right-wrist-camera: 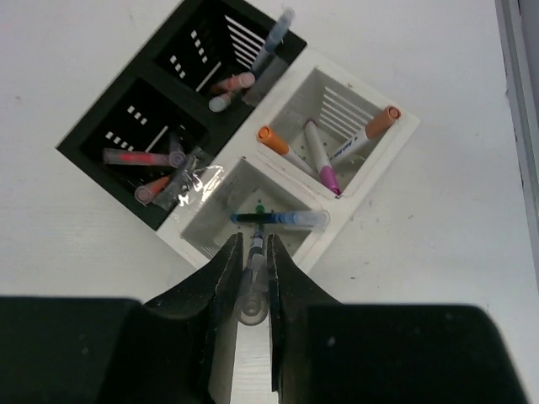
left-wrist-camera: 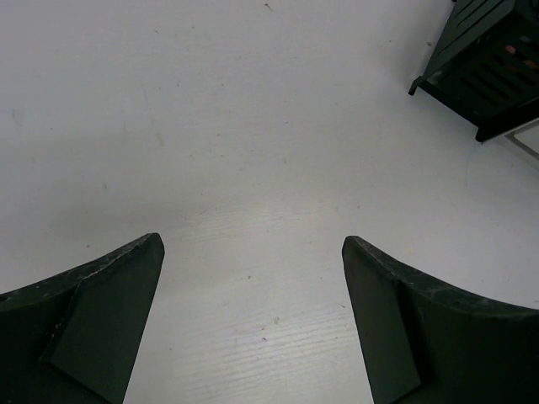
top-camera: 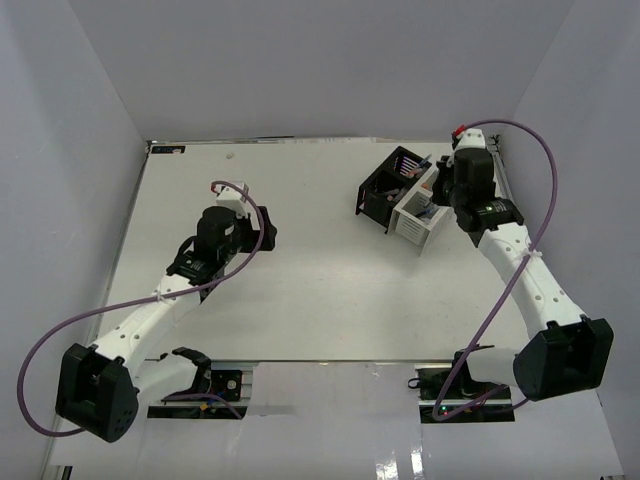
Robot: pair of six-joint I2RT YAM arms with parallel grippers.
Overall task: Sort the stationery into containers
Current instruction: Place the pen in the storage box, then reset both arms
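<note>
My right gripper (right-wrist-camera: 255, 240) is shut on a thin pen (right-wrist-camera: 254, 286) with a clear cap, held upright over the near compartment of the white container (right-wrist-camera: 383, 160). A blue pen (right-wrist-camera: 282, 220) lies across that compartment. Its far compartment holds two orange-capped markers (right-wrist-camera: 370, 130) and a pink-tipped pen (right-wrist-camera: 320, 164). The black container (right-wrist-camera: 109, 118) touches the white one and holds several pens. In the top view both containers (top-camera: 385, 190) stand at the back right, under the right gripper (top-camera: 440, 195). My left gripper (left-wrist-camera: 253, 244) is open over bare table with nothing between its fingers.
The table's right edge (right-wrist-camera: 515, 84) runs close beside the white container. A corner of the black container (left-wrist-camera: 484, 63) shows at the upper right of the left wrist view. Grey walls (top-camera: 70, 150) enclose the table, and purple cables (top-camera: 520, 260) loop off both arms.
</note>
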